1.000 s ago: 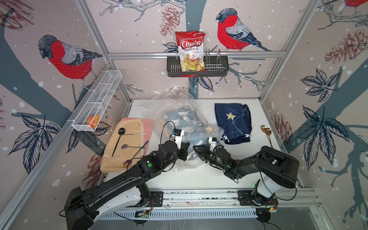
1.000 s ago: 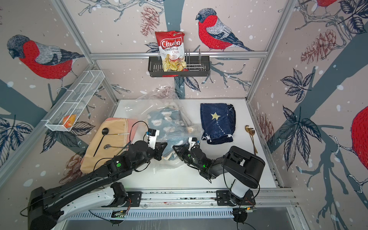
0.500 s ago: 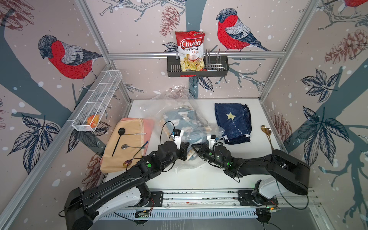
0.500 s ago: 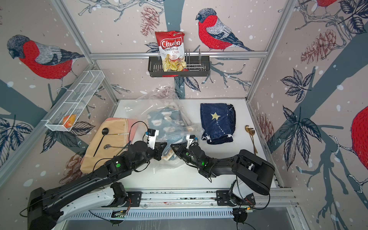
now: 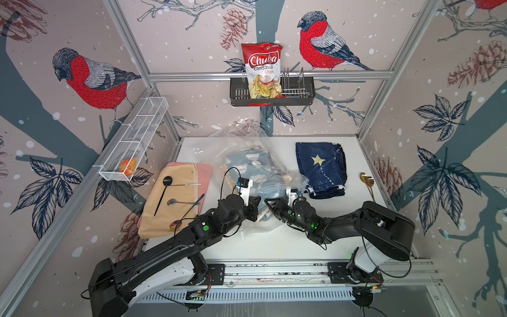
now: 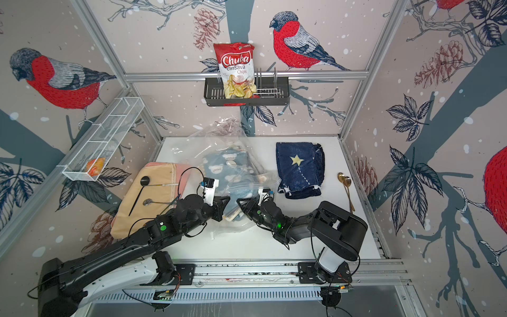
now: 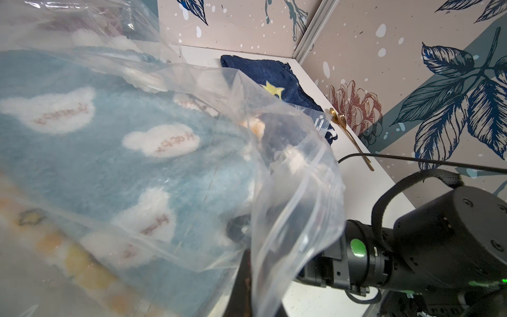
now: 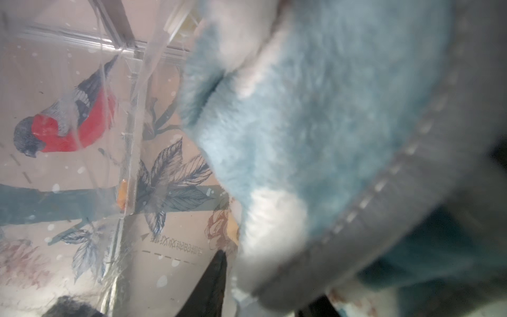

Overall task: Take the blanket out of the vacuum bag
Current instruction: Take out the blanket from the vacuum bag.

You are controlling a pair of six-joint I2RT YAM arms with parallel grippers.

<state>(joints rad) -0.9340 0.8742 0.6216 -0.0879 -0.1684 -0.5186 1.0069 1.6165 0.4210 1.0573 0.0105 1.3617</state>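
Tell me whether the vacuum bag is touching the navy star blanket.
Cannot tell. In both top views the vacuum bag edge lies next to the navy star blanket, and in the left wrist view clear plastic overlaps it, without plain contact or gap.

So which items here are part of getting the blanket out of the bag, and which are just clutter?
In play:
- vacuum bag
- light blue cloud blanket inside it
- left gripper
- right gripper

Lying about:
- navy star blanket
- peach cushion with spoons
- gold spoons
- chips bag
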